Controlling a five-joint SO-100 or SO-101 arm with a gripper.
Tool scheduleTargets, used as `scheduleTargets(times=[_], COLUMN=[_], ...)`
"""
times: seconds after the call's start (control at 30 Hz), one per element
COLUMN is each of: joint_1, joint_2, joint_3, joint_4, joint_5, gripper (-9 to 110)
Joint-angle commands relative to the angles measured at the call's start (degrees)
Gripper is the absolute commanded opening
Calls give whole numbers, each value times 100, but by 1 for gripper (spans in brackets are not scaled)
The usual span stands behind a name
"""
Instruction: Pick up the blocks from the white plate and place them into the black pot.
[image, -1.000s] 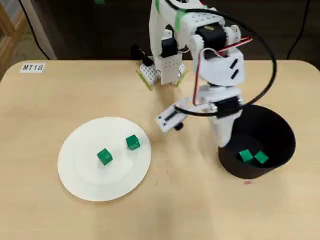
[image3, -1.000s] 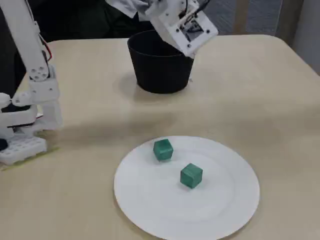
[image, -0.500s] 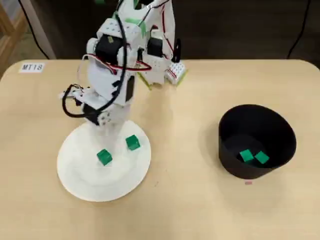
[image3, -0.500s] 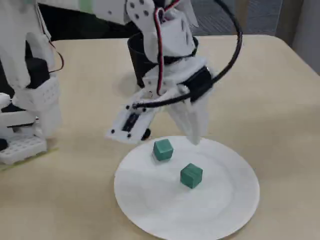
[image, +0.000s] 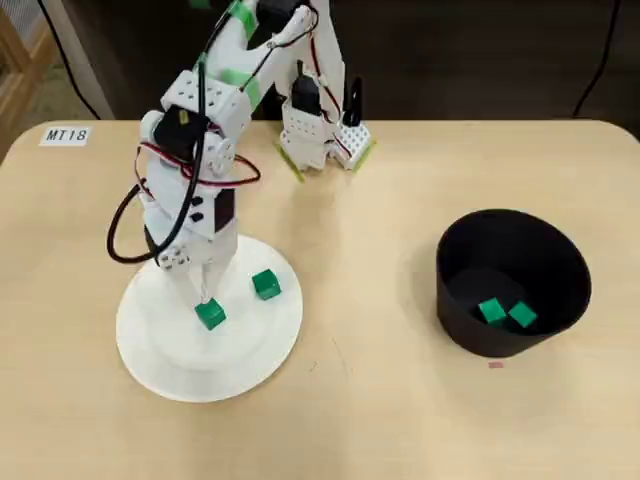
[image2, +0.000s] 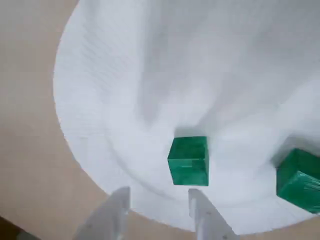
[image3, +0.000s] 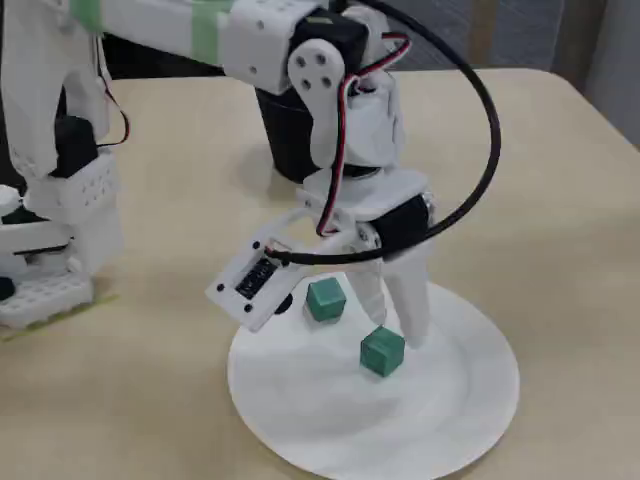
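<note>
Two green blocks lie on the white plate (image: 160, 350): one (image: 210, 316) near its middle, one (image: 266, 285) to the right. My gripper (image: 205, 295) hangs low over the plate, open and empty, fingertips right beside the middle block. In the wrist view that block (image2: 188, 161) sits just beyond the fingertips, in line with the right finger (image2: 204, 215), and the other block (image2: 300, 179) is at the right edge. In the fixed view my gripper (image3: 395, 325) stands just behind the near block (image3: 382, 350). The black pot (image: 513, 240) at the right holds two green blocks (image: 491, 311) (image: 522, 316).
The arm's white base (image: 320, 130) stands at the table's back edge. A small "MT18" label (image: 67, 135) lies at the back left. In the fixed view the pot (image3: 285, 135) stands behind the arm, partly hidden.
</note>
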Motion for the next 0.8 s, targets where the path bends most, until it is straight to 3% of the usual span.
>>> scheduleTargets(times=[0.0,0.4,0.77], joint_1=[18,-70,-26], joint_2=[18,35,-387], joint_3=[-272,-633,-659], joint_4=[53,1222,1371], joint_5=[-132,-431,-536], gripper=[23,27,28])
